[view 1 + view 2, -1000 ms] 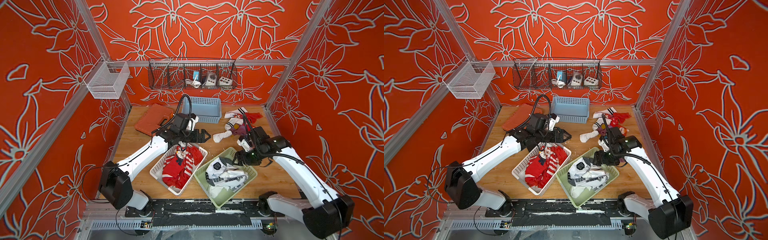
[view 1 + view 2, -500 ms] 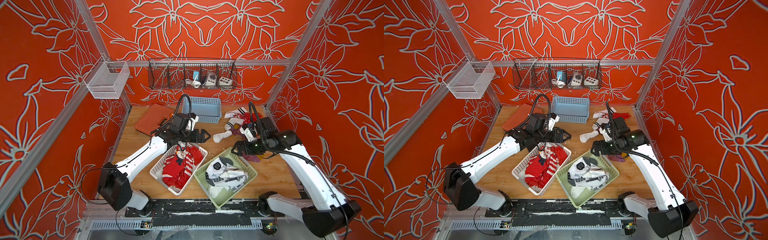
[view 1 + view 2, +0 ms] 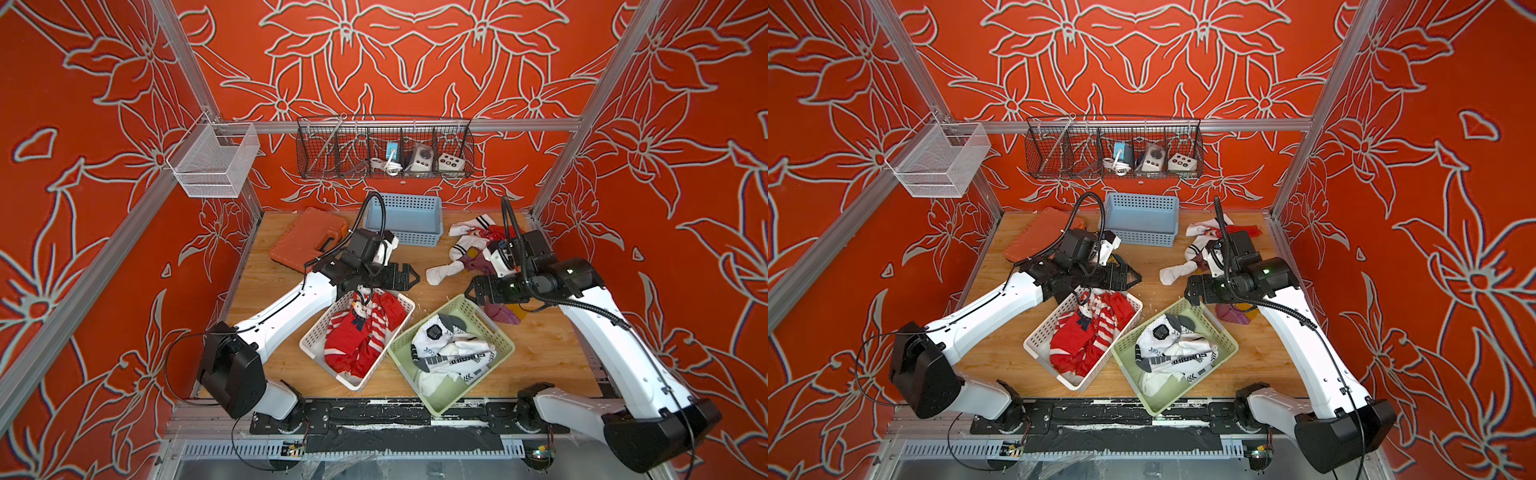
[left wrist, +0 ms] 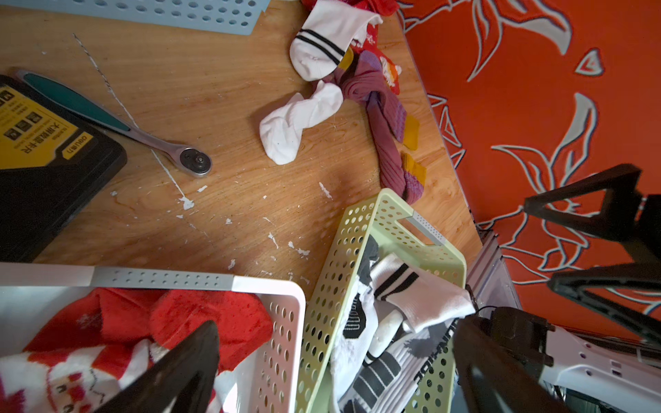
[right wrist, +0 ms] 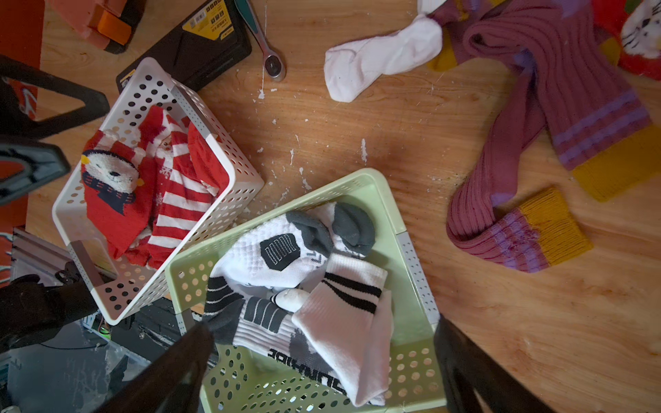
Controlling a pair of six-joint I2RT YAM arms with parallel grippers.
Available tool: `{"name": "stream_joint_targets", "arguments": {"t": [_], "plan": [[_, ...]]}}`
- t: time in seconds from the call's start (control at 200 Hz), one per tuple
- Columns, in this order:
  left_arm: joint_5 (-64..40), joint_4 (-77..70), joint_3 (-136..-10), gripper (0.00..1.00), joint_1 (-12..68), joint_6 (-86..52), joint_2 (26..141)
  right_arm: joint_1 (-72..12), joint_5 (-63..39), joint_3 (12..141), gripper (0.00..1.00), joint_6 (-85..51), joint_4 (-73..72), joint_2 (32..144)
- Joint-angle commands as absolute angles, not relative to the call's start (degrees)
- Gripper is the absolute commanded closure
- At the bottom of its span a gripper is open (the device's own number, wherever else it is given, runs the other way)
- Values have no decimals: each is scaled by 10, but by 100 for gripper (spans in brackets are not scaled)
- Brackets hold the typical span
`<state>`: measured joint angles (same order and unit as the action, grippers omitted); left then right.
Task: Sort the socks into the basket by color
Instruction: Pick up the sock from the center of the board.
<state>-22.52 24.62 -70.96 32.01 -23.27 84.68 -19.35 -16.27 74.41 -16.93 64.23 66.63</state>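
Note:
Red socks, striped or with snowmen, fill the white basket. White socks with black and grey marks lie in the green basket. Loose on the table are a white sock, a purple sock with yellow patches, and a mixed pile behind them. My left gripper hangs open and empty over the white basket's far end. The right gripper is also open and empty, above the green basket's far corner.
An empty blue basket stands at the back. An orange case lies at the back left, with a black tool box and a ratchet wrench near it. A wire rack and a mesh bin hang on the walls.
My right arm has risen and pulled back from over the green basket toward its far corner, with its jaws now spread wider. The left arm has not moved.

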Motion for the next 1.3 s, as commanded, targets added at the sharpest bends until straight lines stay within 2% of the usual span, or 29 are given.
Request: {"name": "stream_joint_targets", "arguments": {"t": [0.0,0.44,0.655,0.821,1.021,1.291], "plan": [[-215,266,-738,1,326,-208,870,-184,-146,760,2,-178,627,667],[-218,293,-869,1,346,-158,1003,-169,-130,739,2,-190,619,623],[-185,297,-932,2,356,-130,1077,-158,-131,736,2,-192,618,613],[-166,296,-977,5,360,-113,1137,-150,-137,738,2,-187,615,614],[-148,300,-1034,13,364,-105,1214,-139,-154,736,2,-180,612,623],[-87,296,-1106,15,378,-84,1296,-118,-174,735,2,-164,612,628]]}}
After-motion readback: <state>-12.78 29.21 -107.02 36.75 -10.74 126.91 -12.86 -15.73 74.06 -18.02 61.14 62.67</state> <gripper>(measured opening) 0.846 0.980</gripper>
